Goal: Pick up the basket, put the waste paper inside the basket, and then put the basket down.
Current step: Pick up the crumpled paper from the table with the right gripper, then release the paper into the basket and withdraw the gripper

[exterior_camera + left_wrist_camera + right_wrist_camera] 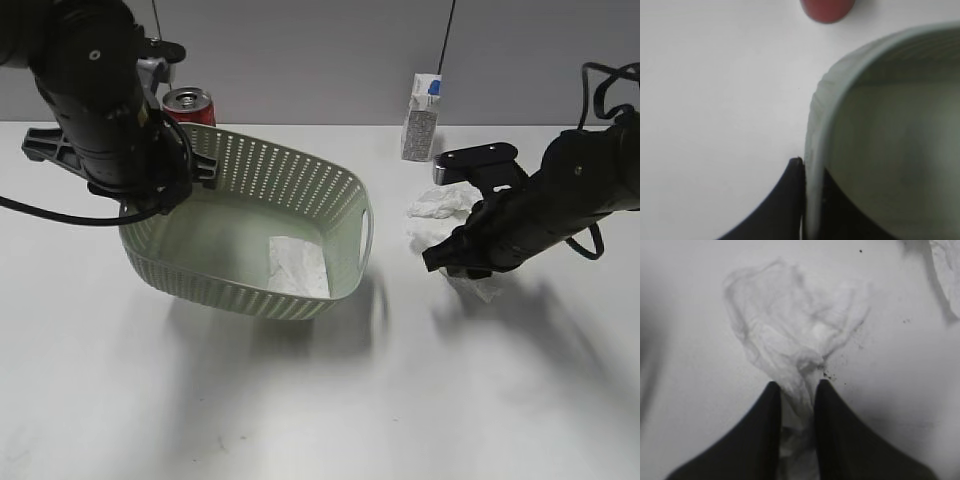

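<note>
The pale green basket point(300, 165) is lifted and tilted, its right end lower than its left. My left gripper point(160, 190) is shut on its left rim; the left wrist view shows the rim point(816, 130) pinched between the fingers of my left gripper point(809, 167). One white paper wad point(298, 265) lies inside the basket. My right gripper point(447, 265) is low over the table, right of the basket. It is closing on a second wad point(790, 325), whose tail sits between the jaws of my right gripper point(796, 386). A third wad point(440, 205) lies on the table just behind it point(947, 265).
A red can point(188, 103) stands behind the basket's left end and shows at the top of the left wrist view point(827, 7). A small white-and-blue carton point(421, 118) stands upright at the back, behind the wads. The table is white.
</note>
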You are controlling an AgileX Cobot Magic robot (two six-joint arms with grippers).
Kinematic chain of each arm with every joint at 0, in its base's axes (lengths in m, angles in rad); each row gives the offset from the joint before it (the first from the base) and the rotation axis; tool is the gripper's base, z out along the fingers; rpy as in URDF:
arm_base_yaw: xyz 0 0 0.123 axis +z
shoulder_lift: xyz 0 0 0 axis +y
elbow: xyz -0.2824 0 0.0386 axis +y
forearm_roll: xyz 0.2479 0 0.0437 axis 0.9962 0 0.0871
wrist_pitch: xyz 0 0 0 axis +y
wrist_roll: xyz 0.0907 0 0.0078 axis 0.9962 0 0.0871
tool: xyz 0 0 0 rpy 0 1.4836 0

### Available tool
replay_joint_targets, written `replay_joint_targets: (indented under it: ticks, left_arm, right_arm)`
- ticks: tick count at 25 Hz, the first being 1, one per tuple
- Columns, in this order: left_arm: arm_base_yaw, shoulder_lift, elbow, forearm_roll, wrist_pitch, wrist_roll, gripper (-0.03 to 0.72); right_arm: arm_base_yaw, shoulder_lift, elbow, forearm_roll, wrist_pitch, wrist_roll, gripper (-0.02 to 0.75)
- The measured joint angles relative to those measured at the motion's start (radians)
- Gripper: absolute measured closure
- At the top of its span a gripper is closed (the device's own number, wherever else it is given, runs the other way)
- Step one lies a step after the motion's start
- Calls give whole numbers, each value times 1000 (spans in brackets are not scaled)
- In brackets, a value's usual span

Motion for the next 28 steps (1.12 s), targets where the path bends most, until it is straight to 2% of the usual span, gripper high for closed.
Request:
replay_joint_targets:
  ticks: [2,6,9,11,15,19,21,22,26,27,28]
  left_arm:
    - [0,0,0,0,0,0,688]
    - [0,0,0,0,0,0,688]
    - [0,0,0,0,0,0,688]
    - [0,0,0,-1,-1,0,688]
    - [0,0,0,-3,-2,0,688]
    - [0,0,0,-5,-2,0,688]
    - [0,0,0,-7,-2,0,688]
    - [0,0,0,-9,-2,0,688]
    - [0,0,0,-20,-9,0,688]
    - [0,0,0,-20,-10,0,688]
    - [0,0,0,-20,-13,0,688]
  right_arm:
    - [0,-57,0,0,7,0,727]
    - [17,-274,0,47,8,0,745]
    - [70,-444,0,96,-1,-18,745]
    - [136,-518,-2,114,-6,-28,745]
    - [285,-514,-2,147,-36,-34,745]
    - [369,-373,-2,151,-166,-35,736]
    - [374,-278,-8,153,-197,-35,674]
    - [374,-239,-18,154,-193,-35,603]
    - [374,-137,-71,157,-117,-34,192]
    - [374,-135,-80,157,-96,-34,147]
    - [374,-138,-92,157,-79,-34,134]
